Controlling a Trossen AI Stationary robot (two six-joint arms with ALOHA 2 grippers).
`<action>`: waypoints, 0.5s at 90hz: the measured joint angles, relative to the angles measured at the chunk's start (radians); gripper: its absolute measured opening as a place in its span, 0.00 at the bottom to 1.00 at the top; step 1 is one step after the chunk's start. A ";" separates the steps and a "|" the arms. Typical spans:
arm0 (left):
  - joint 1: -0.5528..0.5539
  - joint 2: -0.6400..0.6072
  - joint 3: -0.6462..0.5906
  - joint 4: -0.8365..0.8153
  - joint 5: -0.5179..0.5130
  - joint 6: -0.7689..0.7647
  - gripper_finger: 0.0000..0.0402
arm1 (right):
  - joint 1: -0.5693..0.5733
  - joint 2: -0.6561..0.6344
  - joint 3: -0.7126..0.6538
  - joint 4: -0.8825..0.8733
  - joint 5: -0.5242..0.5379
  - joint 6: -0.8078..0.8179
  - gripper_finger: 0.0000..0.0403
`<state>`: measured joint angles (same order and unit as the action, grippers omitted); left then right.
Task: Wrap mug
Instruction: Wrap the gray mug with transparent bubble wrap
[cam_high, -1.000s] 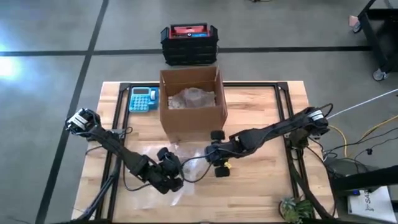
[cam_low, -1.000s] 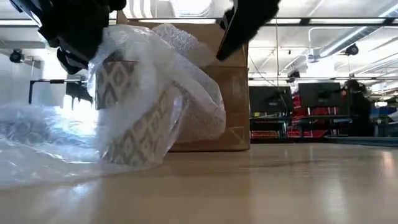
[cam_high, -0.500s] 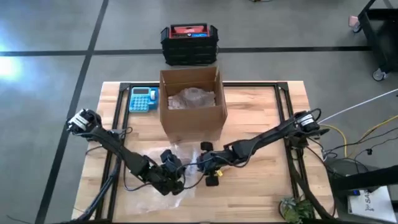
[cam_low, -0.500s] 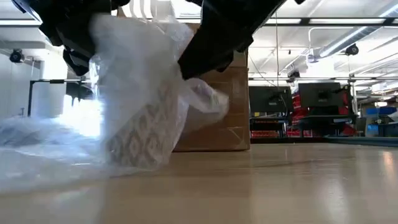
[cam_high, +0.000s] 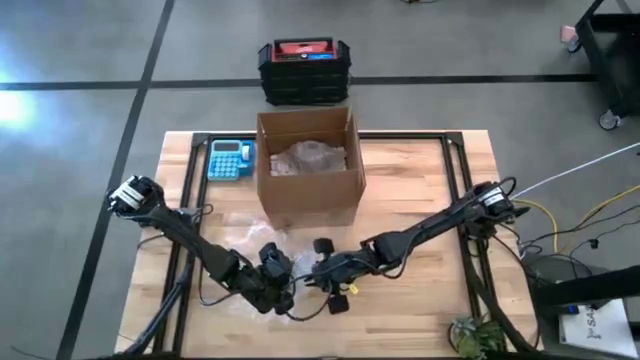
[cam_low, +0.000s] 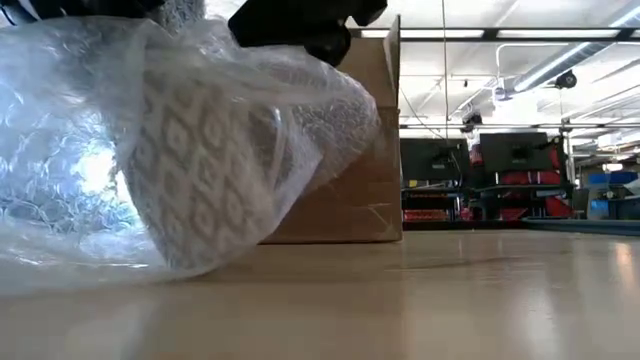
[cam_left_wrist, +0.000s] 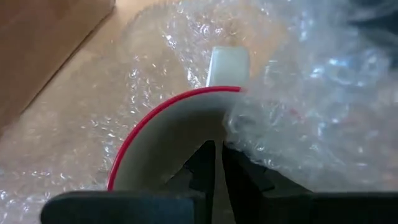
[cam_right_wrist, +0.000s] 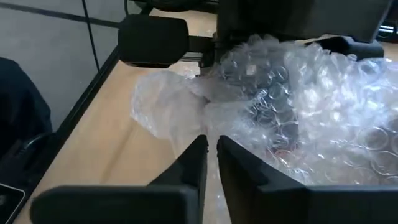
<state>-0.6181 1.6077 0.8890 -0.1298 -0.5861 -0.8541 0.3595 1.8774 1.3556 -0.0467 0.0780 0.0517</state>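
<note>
Near the worktop's (cam_high: 420, 300) front edge, the left gripper (cam_left_wrist: 216, 167) pinches the red rim of the patterned mug (cam_low: 205, 165). Beside it, the right gripper (cam_right_wrist: 211, 158) nips the bubble wrap (cam_low: 70, 150) draped over the mug. Farther back stands a cardboard box (cam_high: 310, 165).

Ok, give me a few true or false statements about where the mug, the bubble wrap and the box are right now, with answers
1. The patterned white mug is partly covered by clear bubble wrap. True.
2. The brown cardboard box lies flat and folded. False: it stands open at the table's far middle.
3. The left gripper has its fingers shut on the mug's red-edged rim. True.
4. A blue calculator sits right of the box in the high view. False: it sits to the box's left.
5. The right gripper is parked at the table's right edge. False: it is at the bubble wrap, beside the left gripper.
</note>
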 joint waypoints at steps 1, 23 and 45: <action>0.000 0.000 0.000 0.000 0.000 0.000 0.05 | 0.000 0.000 0.000 0.000 0.000 0.000 0.04; 0.001 0.000 0.000 0.005 -0.001 0.007 0.05 | -0.002 -0.003 0.016 0.007 0.000 -0.053 0.03; 0.006 -0.002 0.000 0.005 -0.004 0.009 0.05 | -0.028 0.010 0.062 0.004 0.000 -0.060 0.03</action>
<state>-0.6123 1.6058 0.8890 -0.1246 -0.5906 -0.8455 0.3319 1.8875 1.4174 -0.0425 0.0784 -0.0086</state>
